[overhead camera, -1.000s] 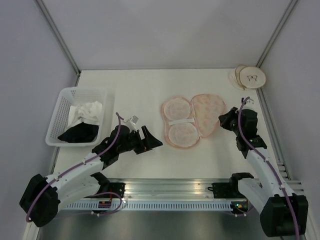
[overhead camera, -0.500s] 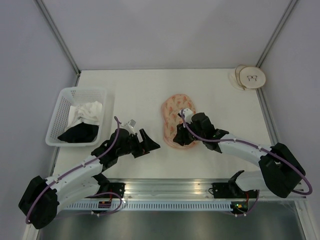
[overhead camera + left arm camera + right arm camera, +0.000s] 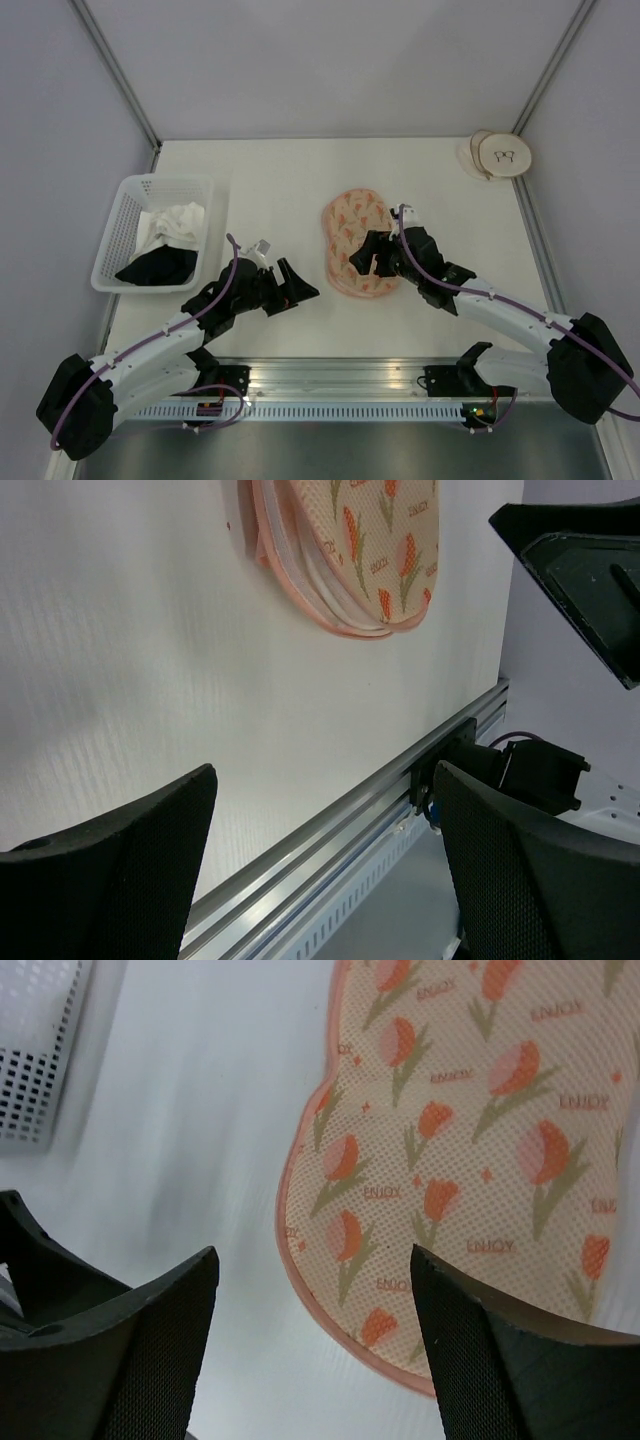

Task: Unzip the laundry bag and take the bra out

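Observation:
The laundry bag (image 3: 350,225) lies folded shut in the middle of the table, its tulip-printed side up. It also shows in the left wrist view (image 3: 385,540) and the right wrist view (image 3: 470,1130). My right gripper (image 3: 372,262) hovers open over the bag's near right edge, with nothing between its fingers (image 3: 312,1260). My left gripper (image 3: 303,283) stands open and empty just left of the bag, over bare table (image 3: 322,775). A white garment lies in the white basket (image 3: 110,245) at the left.
A black cloth (image 3: 158,268) lies in the basket under the white garment. The cream bra lies in the back right corner. The aluminium rail (image 3: 400,780) runs along the near table edge.
The bag was spread open; the right arm swung in from the right, folded it shut, then opened its jaws and drew back slightly. The left arm barely moved.

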